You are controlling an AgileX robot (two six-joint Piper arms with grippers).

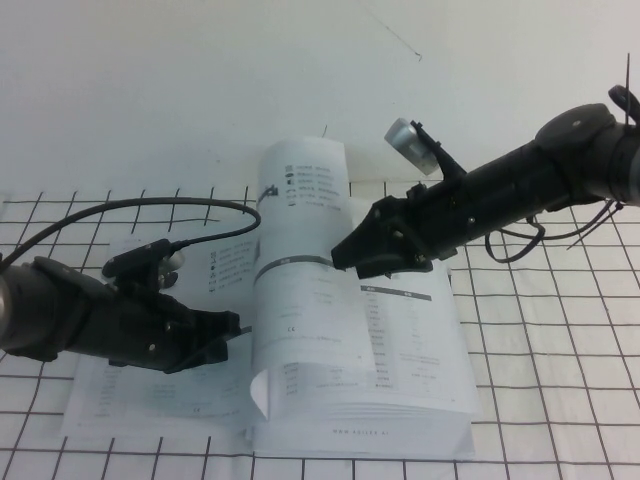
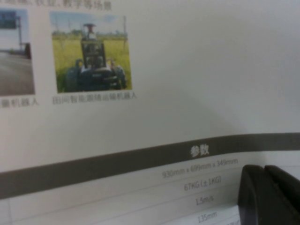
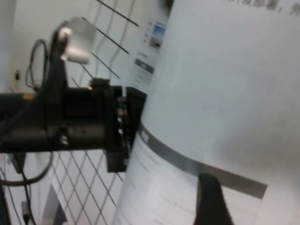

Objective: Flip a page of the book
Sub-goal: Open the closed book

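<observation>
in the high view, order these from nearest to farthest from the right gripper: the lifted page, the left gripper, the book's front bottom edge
From the right gripper, over the book's right half:
1. The lifted page, standing curled right at its tip.
2. The left gripper, across the page on the left side.
3. The book's front bottom edge, nearest the camera.

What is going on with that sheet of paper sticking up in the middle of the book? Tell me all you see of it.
The page is a thin white sheet printed with a grey band and fine text. It stands lifted from the open book, arching up and curling at its lower corner. The right gripper sits against its right edge with jaws open; the left gripper sits by its left side, low over the left-hand pages.
</observation>
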